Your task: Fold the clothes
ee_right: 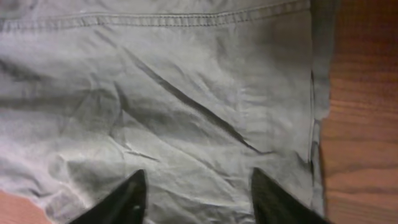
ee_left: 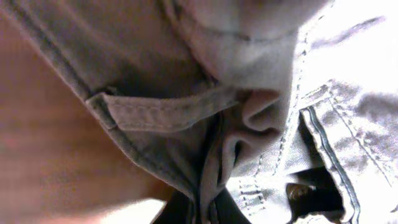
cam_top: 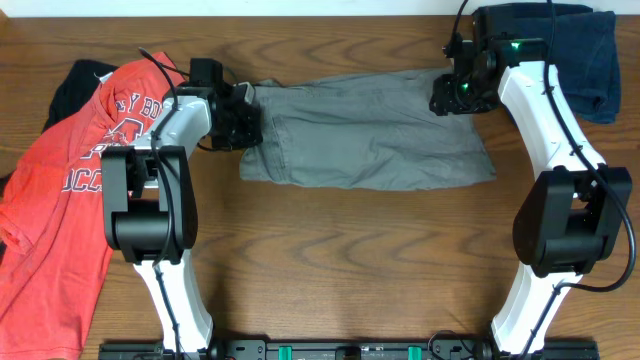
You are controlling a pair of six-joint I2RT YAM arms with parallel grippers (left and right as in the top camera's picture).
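Observation:
The wrinkled grey shorts (cam_top: 370, 130) lie spread across the middle of the table. My left gripper (cam_top: 243, 122) is at their left end, shut on a fold of the waistband (ee_left: 211, 180) beside a belt loop (ee_left: 161, 112). My right gripper (cam_top: 452, 95) hovers over the shorts' upper right corner, open, with grey cloth (ee_right: 186, 106) showing between its fingertips (ee_right: 196, 199). A red T-shirt with white letters (cam_top: 70, 190) lies at the left. A black garment (cam_top: 70, 85) lies under it. A navy garment (cam_top: 590, 60) lies at the upper right.
Bare wooden table (cam_top: 350, 260) shows in front of the shorts and between the arm bases. The navy garment sits behind my right arm at the table's back right corner. The red T-shirt hangs toward the left edge.

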